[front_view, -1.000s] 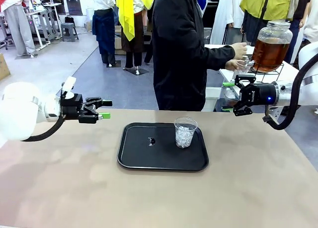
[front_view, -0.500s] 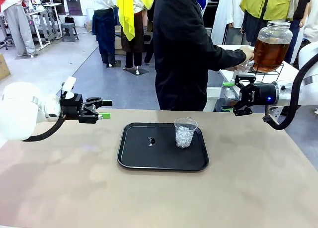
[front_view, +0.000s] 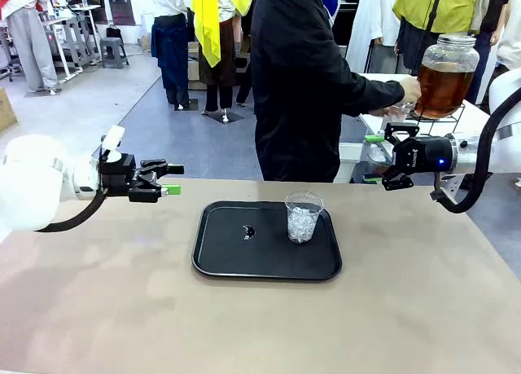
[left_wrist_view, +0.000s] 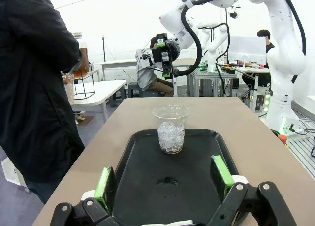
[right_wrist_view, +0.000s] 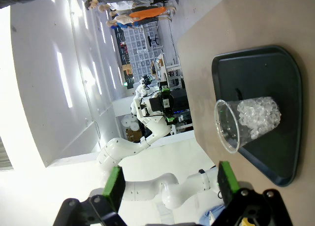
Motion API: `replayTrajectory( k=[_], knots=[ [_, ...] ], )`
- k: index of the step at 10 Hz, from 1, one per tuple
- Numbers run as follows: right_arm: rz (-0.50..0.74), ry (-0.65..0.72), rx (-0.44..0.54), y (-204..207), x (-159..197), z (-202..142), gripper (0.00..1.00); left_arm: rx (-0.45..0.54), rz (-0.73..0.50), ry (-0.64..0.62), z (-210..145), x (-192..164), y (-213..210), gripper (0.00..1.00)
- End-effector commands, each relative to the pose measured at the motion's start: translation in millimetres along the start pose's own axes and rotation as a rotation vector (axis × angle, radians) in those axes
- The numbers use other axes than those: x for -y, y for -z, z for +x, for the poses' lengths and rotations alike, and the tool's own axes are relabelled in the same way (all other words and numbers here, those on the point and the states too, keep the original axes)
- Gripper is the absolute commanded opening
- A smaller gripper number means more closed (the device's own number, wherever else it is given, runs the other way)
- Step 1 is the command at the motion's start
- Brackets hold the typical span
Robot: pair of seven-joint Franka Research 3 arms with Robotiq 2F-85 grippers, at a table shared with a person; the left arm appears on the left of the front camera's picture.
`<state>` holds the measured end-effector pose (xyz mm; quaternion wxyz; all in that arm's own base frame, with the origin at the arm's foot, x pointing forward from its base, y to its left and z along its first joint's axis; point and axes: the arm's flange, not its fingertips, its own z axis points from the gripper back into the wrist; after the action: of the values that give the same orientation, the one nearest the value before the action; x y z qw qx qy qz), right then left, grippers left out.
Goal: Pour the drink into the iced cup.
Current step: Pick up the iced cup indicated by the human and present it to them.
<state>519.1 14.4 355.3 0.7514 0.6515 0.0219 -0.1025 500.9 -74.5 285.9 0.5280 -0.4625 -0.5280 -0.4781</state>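
Observation:
The iced cup is a clear plastic cup of ice standing upright at the right of a black tray. The drink is amber liquid in a large glass jar on a side table at the back right. A person in black holds a small clear cup at the jar's tap. My left gripper hovers open to the left of the tray, with the iced cup ahead of my left gripper. My right gripper hangs open above the table's back right part. My right gripper faces the iced cup.
A small dark speck lies on the tray's middle. The person stands at the far edge, turned towards the jar. The tan tabletop spreads wide around the tray. Other people stand farther back.
The person has leaned to the right and brought a hand up onto the jar's tap. Both arms and the iced cup have stayed still.

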Motion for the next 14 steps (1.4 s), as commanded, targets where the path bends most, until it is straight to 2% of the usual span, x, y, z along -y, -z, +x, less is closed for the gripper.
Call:
replayTrajectory(
  k=[1,14],
  knots=[
    [0.002,-0.001,0.001,-0.4,-1.4,0.3,1.0,-0.003,0.001,0.004,1.5,0.0,0.5,1.0],
    [0.002,-0.001,0.001,-0.4,-1.4,0.3,1.0,-0.003,0.001,0.004,1.5,0.0,0.5,1.0]
  ],
)
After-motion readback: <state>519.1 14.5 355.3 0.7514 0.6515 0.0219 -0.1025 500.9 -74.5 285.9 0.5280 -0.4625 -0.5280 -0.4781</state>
